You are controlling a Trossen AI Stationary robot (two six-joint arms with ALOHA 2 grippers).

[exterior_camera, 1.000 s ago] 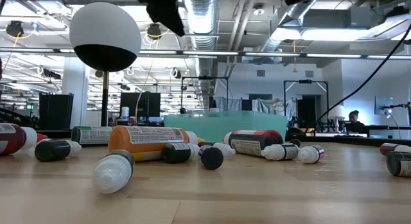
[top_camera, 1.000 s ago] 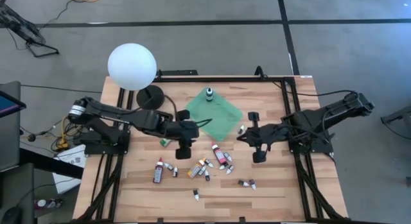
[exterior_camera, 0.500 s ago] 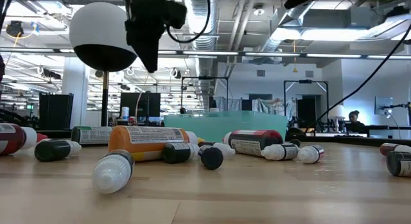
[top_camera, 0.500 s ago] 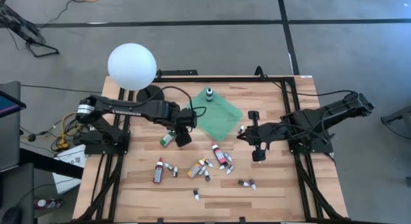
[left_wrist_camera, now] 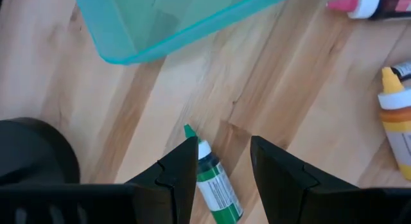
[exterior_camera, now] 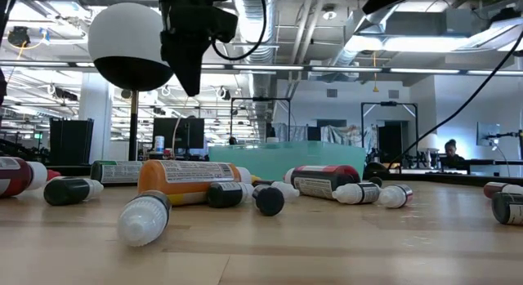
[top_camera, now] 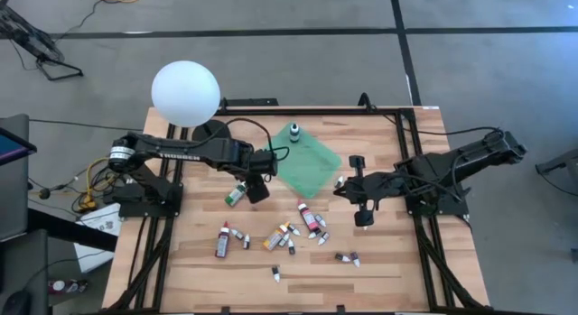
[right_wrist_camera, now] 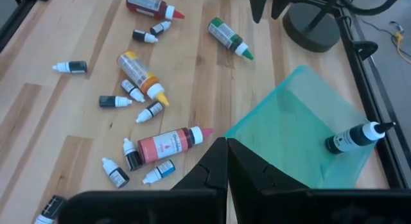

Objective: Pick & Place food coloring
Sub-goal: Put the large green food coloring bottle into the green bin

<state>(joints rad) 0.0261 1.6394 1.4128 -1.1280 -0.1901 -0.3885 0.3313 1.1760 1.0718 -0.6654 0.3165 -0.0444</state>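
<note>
- The left hand [left_wrist_camera: 221,161] hangs over the surface [top_camera: 388,270] with its two fingers partly open and nothing between them yet; in the high view it is just left of the green tray's near-left edge.
- Below it and to its left lies the green food coloring bottle [left_wrist_camera: 215,185], flat on the wood. In the left wrist view its pointed green tip reaches up beside one finger and its body runs back between both fingers.
- So the bottle is below the hand, but off to its left. Its long axis lies along the gap and not across it, and I judge the fingers can close on its two sides after a move left and down.
- In the high view this bottle [top_camera: 236,197] lies on a slant, near the left arm and well apart from the main group of bottles [top_camera: 293,232] in the middle.
- The green tray [top_camera: 316,166] is just beside the hand, to the right and far, with one dark bottle [top_camera: 294,132] already standing in it.
- The right hand [right_wrist_camera: 226,161] is fully closed and empty; it waits right of the tray, farther from the green bottle.
</note>
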